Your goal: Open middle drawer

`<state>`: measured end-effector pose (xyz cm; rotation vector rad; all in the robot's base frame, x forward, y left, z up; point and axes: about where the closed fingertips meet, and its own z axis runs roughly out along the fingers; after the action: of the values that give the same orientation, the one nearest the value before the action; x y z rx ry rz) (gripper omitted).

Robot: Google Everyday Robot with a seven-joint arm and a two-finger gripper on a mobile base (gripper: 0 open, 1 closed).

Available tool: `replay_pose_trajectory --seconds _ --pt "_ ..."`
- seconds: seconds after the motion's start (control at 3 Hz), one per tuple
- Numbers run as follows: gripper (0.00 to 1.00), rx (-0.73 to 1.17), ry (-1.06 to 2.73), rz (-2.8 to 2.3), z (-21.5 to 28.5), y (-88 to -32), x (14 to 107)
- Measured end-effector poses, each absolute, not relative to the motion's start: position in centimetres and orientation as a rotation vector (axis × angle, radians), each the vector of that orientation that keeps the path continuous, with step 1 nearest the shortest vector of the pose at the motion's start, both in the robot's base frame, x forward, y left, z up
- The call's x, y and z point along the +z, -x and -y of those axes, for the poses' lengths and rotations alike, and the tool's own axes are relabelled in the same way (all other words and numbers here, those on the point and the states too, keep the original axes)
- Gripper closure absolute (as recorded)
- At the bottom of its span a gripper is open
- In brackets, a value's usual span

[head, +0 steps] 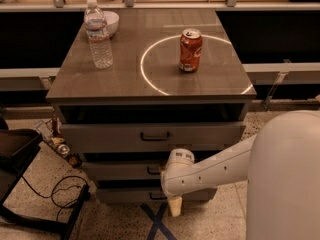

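Camera view puts the gripper [175,207] low before the drawer stack, pointing floorward in front of the lowest drawer [125,195]; whether it is spread or closed cannot be told. The wrist above it overlaps the middle drawer [117,170], which seems not yet pulled out; its handle [153,171] sits just left, likely the reason for this low approach. The tabletop [150,86] carries a can [191,50] and bottle [98,34], clear of the arm.

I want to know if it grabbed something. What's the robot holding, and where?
Cannot be told. The gripper points down just below the middle drawer, and the arm partly hides that drawer's handle.
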<state>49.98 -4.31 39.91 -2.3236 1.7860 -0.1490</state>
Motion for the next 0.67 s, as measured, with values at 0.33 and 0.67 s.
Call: replay_pose_trajectory --seconds 0.33,0.67 --pt "0.18 -0.126 2.336 -1.768 3.4 -50.0 39.3" --pt "0.41 -0.096 2.351 -1.741 2.2 -49.8 38.8"
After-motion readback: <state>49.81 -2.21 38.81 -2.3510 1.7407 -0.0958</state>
